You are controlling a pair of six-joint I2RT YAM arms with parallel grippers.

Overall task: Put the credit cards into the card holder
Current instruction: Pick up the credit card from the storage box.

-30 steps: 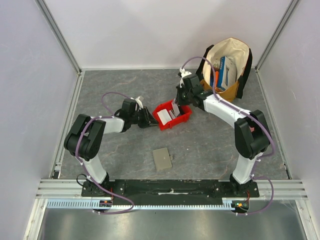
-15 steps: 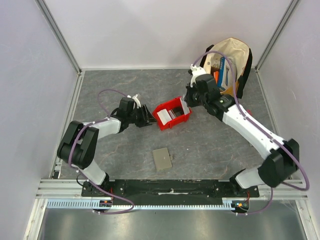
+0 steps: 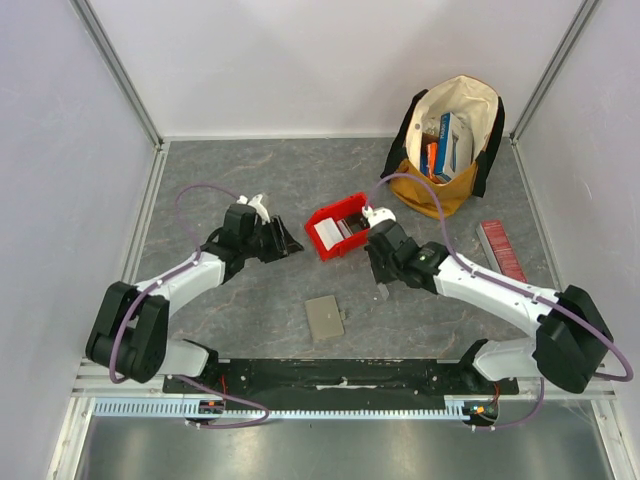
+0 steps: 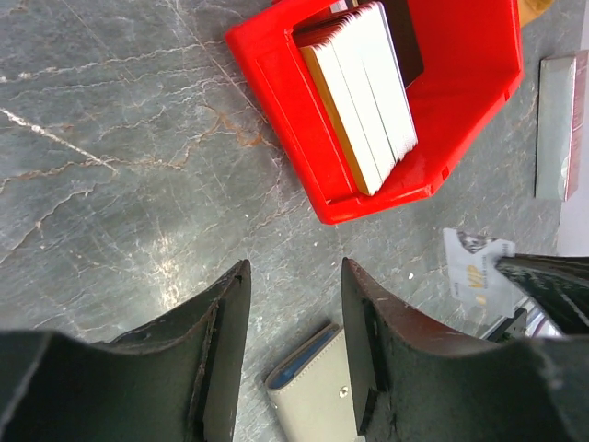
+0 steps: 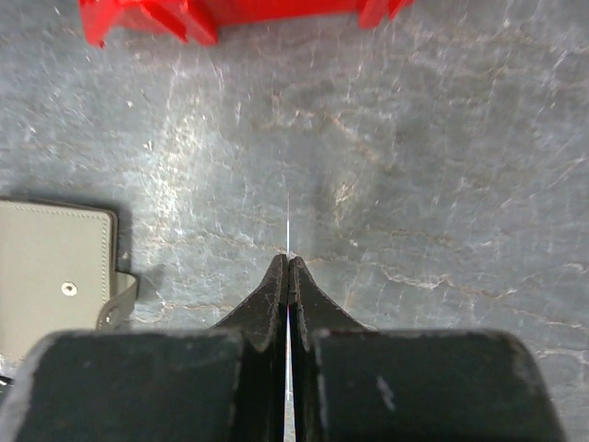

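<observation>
The grey-olive card holder [image 3: 324, 317] lies shut on the table; it also shows in the left wrist view [image 4: 317, 396] and the right wrist view [image 5: 51, 267]. Several credit cards [image 4: 359, 92] stand on edge in the red bin [image 3: 362, 203]. My right gripper [image 3: 381, 291] is shut on one white credit card [image 4: 474, 272], seen edge-on in its own view [image 5: 288, 216], low over the table to the right of the card holder. My left gripper [image 3: 290, 243] is open and empty [image 4: 294, 267], left of the bin [image 4: 276, 83].
A tan canvas bag [image 3: 478, 103] with upright colourful boxes stands at the back right. A long red ribbed box [image 3: 502, 250] lies at the right, also in the left wrist view [image 4: 557, 124]. Metal rails edge the table.
My right gripper has left the red bin with one card and moved toward the front, down beside the card holder. My left gripper has drawn back a little to the left.
</observation>
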